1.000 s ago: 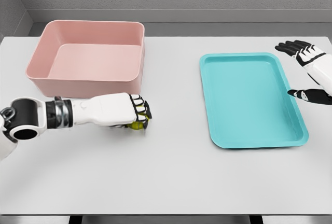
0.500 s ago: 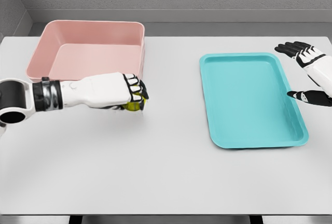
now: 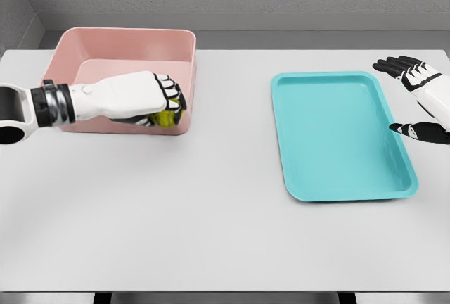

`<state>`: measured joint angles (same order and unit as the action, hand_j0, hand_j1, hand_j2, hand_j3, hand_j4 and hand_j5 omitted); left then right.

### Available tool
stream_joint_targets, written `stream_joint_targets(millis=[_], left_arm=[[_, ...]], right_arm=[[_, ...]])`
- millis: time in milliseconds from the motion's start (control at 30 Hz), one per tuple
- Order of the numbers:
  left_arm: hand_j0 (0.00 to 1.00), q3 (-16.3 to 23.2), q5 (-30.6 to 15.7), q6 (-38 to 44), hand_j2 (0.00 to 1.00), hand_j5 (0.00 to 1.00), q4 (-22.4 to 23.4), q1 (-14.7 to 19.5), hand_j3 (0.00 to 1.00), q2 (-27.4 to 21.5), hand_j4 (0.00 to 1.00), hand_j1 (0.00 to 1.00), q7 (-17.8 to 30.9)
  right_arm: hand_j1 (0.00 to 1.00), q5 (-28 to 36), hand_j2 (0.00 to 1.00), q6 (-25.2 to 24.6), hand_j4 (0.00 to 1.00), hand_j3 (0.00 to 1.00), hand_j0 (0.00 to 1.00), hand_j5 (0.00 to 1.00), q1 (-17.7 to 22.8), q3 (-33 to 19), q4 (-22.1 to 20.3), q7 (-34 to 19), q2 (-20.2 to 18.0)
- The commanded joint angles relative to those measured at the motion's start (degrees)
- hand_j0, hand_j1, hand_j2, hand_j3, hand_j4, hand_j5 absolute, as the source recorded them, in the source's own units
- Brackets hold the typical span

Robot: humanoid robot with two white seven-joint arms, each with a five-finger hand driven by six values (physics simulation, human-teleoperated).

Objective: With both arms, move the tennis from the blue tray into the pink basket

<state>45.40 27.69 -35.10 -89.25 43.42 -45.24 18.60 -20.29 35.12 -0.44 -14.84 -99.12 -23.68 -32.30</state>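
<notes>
My left hand (image 3: 163,104) is shut on the yellow-green tennis ball (image 3: 164,117), which peeks out under the curled fingers. The hand is held in front of the near wall of the pink basket (image 3: 123,56), at its right end, about level with the rim. The blue tray (image 3: 337,135) lies on the right half of the table with nothing in it. My right hand (image 3: 415,100) hangs open beside the tray's far right edge, fingers spread.
The white table (image 3: 211,226) spreads wide in front of the basket and tray. A grey wall runs behind the table's far edge.
My left hand has carried the tennis ball up and back-left, from the table surface toward the basket's near wall. The right hand has stayed still.
</notes>
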Motion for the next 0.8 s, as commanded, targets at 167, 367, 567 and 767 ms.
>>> stream_joint_targets(millis=[167,367,567,767], left_arm=[[0.45,-0.04,-1.14,0.10,0.45,0.45,2.94,1.67,0.45,0.07,0.45,0.45,-0.06],[0.45,0.04,-1.14,0.10,0.45,0.45,9.53,4.22,0.45,2.79,0.45,0.45,-0.06],[0.45,0.04,-1.14,0.10,0.45,0.45,16.73,6.68,0.45,5.86,0.45,0.45,-0.06],[0.46,0.04,-1.06,0.10,0.46,0.46,25.52,9.23,0.46,9.21,0.46,0.46,-0.06]], right_arm=[[1.00,0.42,1.00,-0.12,1.00,1.00,1.00,1.00,0.00,-0.36,-0.02,0.03,-0.04],[1.00,0.51,1.00,-0.12,1.00,1.00,1.00,1.00,0.70,-1.16,-0.11,0.03,0.05],[1.00,0.51,1.00,-0.12,1.00,1.00,1.00,1.00,0.70,-1.16,-0.11,0.03,0.05],[1.00,0.51,1.00,-0.12,1.00,1.00,1.00,1.00,0.70,-1.16,-0.11,0.03,0.05]])
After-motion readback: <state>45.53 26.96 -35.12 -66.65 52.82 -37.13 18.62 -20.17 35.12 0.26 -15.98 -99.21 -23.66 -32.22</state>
